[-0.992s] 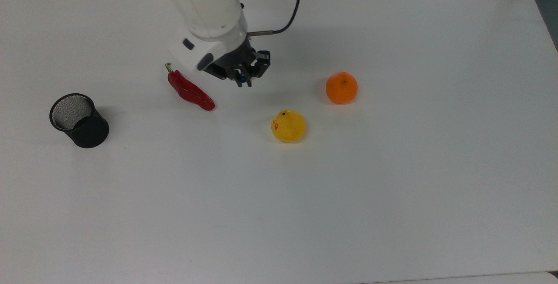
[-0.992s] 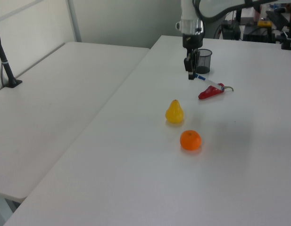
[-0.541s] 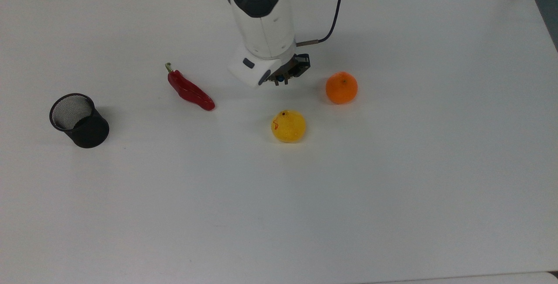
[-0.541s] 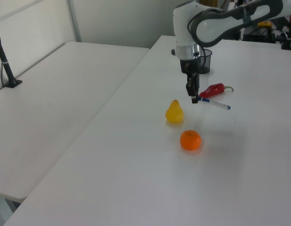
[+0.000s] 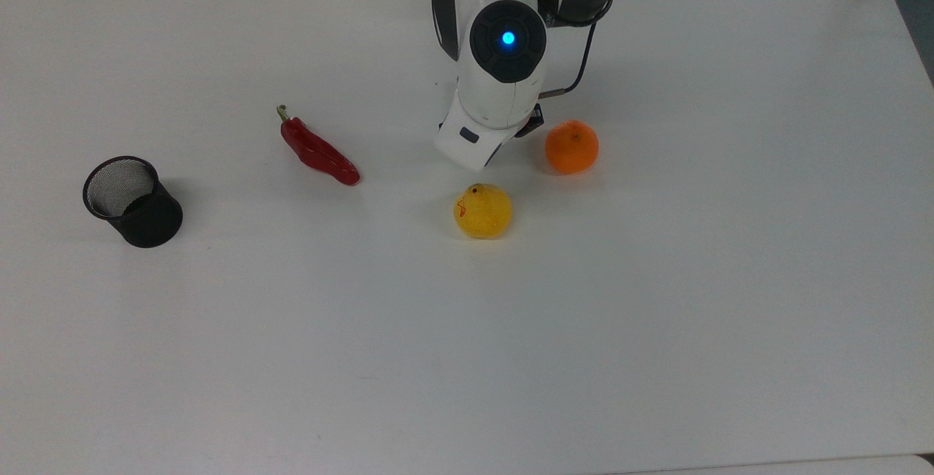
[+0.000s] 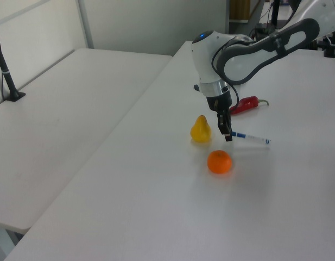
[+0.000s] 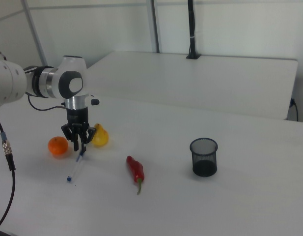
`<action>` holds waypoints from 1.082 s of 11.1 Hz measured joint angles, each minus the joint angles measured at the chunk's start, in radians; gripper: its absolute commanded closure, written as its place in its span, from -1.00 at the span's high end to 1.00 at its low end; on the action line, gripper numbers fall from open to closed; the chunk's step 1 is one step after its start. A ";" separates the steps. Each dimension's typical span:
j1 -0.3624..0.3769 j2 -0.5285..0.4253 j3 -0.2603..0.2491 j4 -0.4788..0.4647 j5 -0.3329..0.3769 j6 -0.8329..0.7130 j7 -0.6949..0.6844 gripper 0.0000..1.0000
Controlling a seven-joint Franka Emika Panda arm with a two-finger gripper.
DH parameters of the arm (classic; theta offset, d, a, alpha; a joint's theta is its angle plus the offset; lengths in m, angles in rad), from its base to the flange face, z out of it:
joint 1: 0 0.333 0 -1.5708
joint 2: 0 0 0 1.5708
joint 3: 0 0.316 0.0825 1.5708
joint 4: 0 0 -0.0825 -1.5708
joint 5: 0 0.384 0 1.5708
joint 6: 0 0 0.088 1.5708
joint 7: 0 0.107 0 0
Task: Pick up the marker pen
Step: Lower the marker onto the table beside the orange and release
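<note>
Jaws [image 6: 227, 136] opening on the blue-capped end of the marker pen [image 6: 251, 138], pen lowered to the white surface [image 5: 657, 314]. Pen sticks out toward the left view's right; in the right view it slants down from the jaws [image 7: 79, 147]. Pen is beside the orange [image 6: 219, 162] and the yellow pear [image 6: 200, 129]. Red chilli [image 5: 318, 150] lies well apart toward the top view's left; black mesh cup [image 5: 131, 201] further left.
</note>
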 measured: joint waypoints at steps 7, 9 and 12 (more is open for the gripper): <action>-0.021 -0.046 -0.022 0.036 -0.004 0.014 0.099 1.00; -0.087 -0.133 -0.025 0.056 -0.005 -0.022 0.104 1.00; -0.168 -0.244 -0.026 0.064 -0.005 -0.109 0.104 1.00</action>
